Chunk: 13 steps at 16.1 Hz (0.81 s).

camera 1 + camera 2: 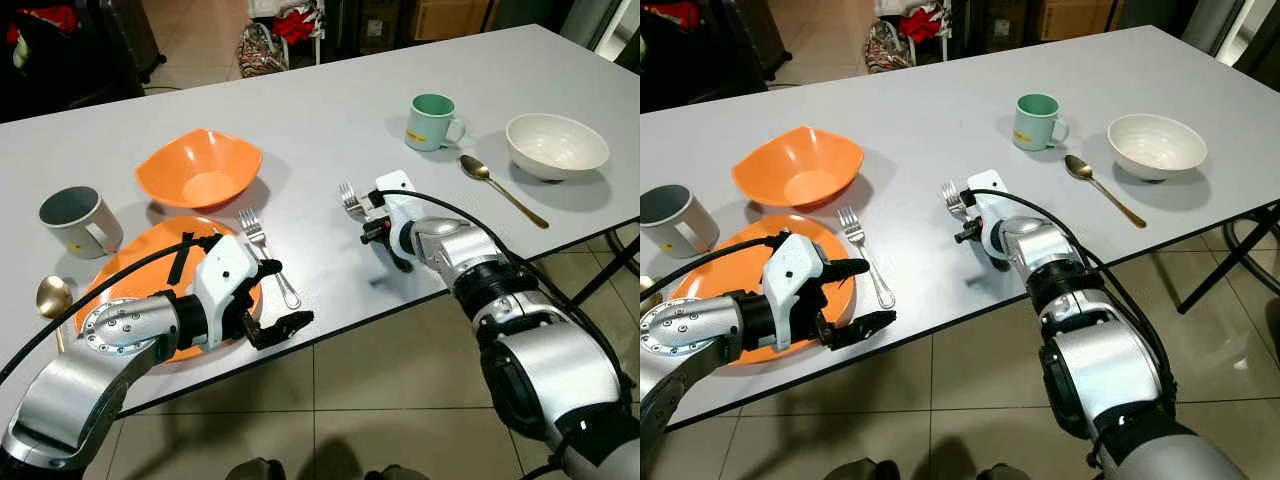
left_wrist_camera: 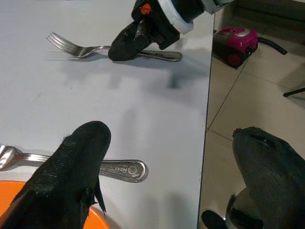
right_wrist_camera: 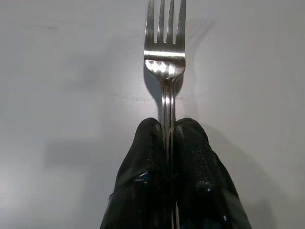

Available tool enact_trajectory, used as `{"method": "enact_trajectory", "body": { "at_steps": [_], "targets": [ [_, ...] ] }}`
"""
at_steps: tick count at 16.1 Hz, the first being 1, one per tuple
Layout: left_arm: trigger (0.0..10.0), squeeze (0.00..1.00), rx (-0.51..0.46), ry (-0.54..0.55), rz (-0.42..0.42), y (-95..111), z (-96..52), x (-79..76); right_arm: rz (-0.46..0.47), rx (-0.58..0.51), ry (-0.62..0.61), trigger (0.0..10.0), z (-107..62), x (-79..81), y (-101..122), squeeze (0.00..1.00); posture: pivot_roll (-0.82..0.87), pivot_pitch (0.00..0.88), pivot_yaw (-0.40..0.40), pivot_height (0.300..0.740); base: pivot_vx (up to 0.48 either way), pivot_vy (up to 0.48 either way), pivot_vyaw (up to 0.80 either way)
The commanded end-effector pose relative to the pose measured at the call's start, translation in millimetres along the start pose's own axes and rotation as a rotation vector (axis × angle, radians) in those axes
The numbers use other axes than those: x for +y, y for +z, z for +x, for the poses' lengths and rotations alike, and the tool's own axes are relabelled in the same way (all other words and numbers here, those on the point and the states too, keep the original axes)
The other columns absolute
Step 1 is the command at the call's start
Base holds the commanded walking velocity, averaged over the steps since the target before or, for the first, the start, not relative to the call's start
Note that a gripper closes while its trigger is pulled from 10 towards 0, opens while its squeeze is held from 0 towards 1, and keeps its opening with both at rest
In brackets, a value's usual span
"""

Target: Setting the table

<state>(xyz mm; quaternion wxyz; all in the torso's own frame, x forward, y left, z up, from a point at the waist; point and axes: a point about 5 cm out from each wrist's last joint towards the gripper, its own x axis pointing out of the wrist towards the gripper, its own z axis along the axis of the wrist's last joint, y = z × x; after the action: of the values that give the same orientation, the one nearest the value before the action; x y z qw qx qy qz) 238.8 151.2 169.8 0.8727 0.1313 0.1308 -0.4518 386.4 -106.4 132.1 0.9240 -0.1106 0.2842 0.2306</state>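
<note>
Pinching a steel fork (image 3: pixel 165 57) by its handle, right gripper (image 3: pixel 167 143) has both black fingers pressed tight together on the metal, tines pointing away from the robot, fork lying low on the grey surface (image 1: pixel 300 110) near its front edge. Left gripper (image 1: pixel 280 297) spread wide, holding nothing; one finger over the near rim of the orange plate (image 1: pixel 120 270) beside the handle end of a second fork (image 1: pixel 268 255), the other finger out past the surface edge over the floor. Second fork lies flat just right of the plate. Orange bowl (image 1: pixel 200 168) behind the plate; grey mug (image 1: pixel 80 220) at the plate's left; gold spoon (image 1: pixel 52 298) near the left front edge. Far right: green mug (image 1: pixel 432 121), white bowl (image 1: pixel 556 145), another gold spoon (image 1: pixel 500 188) between them and nearer the edge. Room: beige tiled floor (image 1: pixel 400 400); bags and red cloth (image 1: pixel 285 30) behind the surface; a pink vacuum cleaner (image 2: pixel 236 43) on the tiles in the left wrist view.
</note>
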Motion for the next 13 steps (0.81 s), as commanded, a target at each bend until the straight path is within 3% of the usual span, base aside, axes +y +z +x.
{"method": "enact_trajectory", "body": {
  "at_steps": [1, 11, 12, 13],
  "targets": [
    [10.0, 0.00, -0.004, 0.009, 0.019, 3, -0.4, 3.8, 0.008, 0.066, 0.021, 10.0, 1.0, 2.7, -15, 0.00, -0.07, 0.086, 0.030, 0.740, 0.000, 0.000, 0.00],
    [10.0, 0.00, -0.011, -0.004, 0.022, 3, 3.1, 3.9, 0.012, 0.112, -0.026, 10.0, -1.8, -0.4, -28, 0.00, -0.08, 0.084, 0.036, 0.740, 0.000, 0.000, 0.00],
    [10.0, 0.00, -0.013, -0.007, 0.022, 3, 4.0, 3.3, 0.017, 0.122, -0.031, 10.0, -1.4, -0.1, -32, 0.24, -0.08, 0.083, 0.035, 0.740, 0.000, 0.000, 0.00],
    [10.0, 0.00, -0.013, -0.008, 0.021, 3, 4.2, 3.2, 0.020, 0.126, -0.034, 10.0, -1.5, 0.0, -34, 0.36, -0.08, 0.083, 0.035, 0.740, 0.000, 0.000, 0.00]
  ]
}}
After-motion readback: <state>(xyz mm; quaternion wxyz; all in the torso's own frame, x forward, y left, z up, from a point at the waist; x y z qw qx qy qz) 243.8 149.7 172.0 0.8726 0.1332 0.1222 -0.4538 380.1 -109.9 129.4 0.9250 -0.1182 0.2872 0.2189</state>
